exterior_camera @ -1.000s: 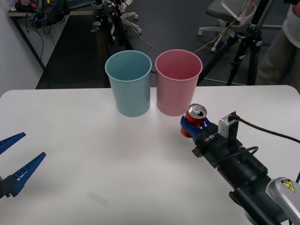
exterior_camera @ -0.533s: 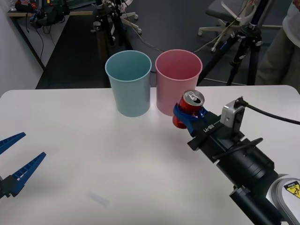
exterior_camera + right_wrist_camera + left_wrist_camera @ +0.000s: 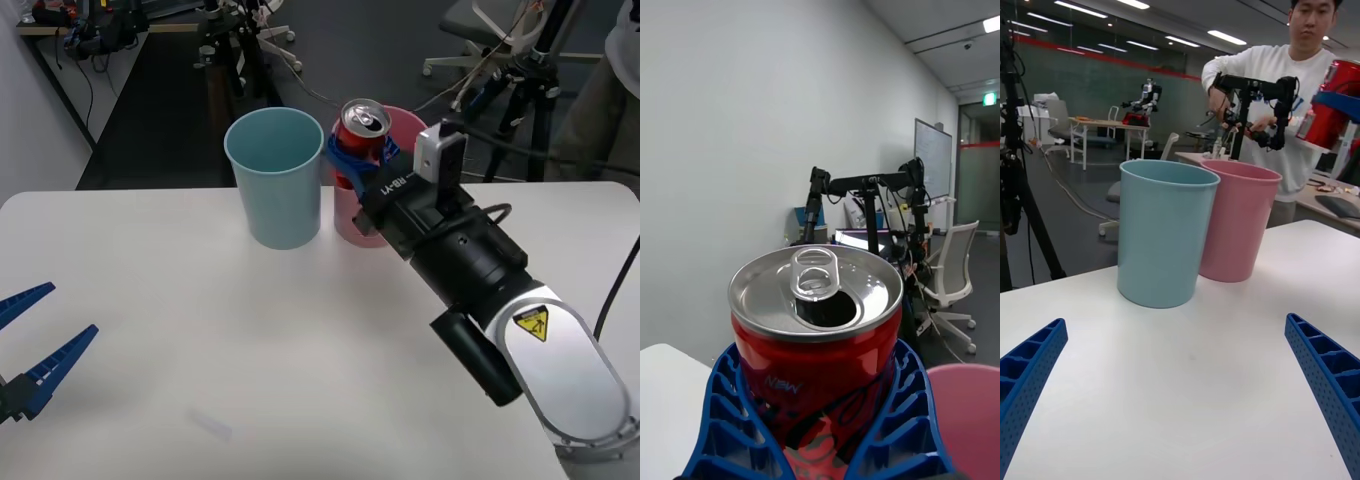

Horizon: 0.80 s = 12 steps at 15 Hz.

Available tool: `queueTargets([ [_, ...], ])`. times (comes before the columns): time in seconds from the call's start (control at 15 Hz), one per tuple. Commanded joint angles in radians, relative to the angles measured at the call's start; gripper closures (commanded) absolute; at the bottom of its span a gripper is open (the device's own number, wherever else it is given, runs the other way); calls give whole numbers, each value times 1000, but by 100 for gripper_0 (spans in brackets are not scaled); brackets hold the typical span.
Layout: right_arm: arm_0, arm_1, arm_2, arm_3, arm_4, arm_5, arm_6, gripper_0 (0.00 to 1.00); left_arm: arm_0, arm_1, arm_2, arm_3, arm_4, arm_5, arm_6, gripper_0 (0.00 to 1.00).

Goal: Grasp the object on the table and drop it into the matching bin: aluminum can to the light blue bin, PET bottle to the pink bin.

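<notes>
The right arm reaches forward and up, its end effector [image 3: 357, 152] clenched around the can [image 3: 361, 128]. The can stands upright, silver top upward, raised in front of the pink bin [image 3: 352, 215] just beside the light blue bin [image 3: 275, 180]. The left end effector [image 3: 30, 345] rests spread apart, well above the table [image 3: 200, 330].

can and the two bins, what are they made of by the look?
Can: looks like aluminium, with a bare silver top and glossy red printed wall. Light blue bin and pink bin: probably moulded plastic, with smooth, uniform, semi-matte walls and thin rims.
</notes>
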Motion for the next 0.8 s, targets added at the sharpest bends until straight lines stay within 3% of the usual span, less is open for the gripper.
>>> queueTargets([
  [0.07, -171, 55, -6, 163, 105, 0, -90, 100, 0, 0, 0, 0, 0, 0, 0, 0],
  [0.27, -323, 106, -28, 333, 163, 0, -125, 100, 0, 0, 0, 0, 0, 0, 0, 0],
  [0.8, -616, 196, -38, 742, 181, 84, -121, 100, 0, 0, 0, 0, 0, 0, 0, 0],
])
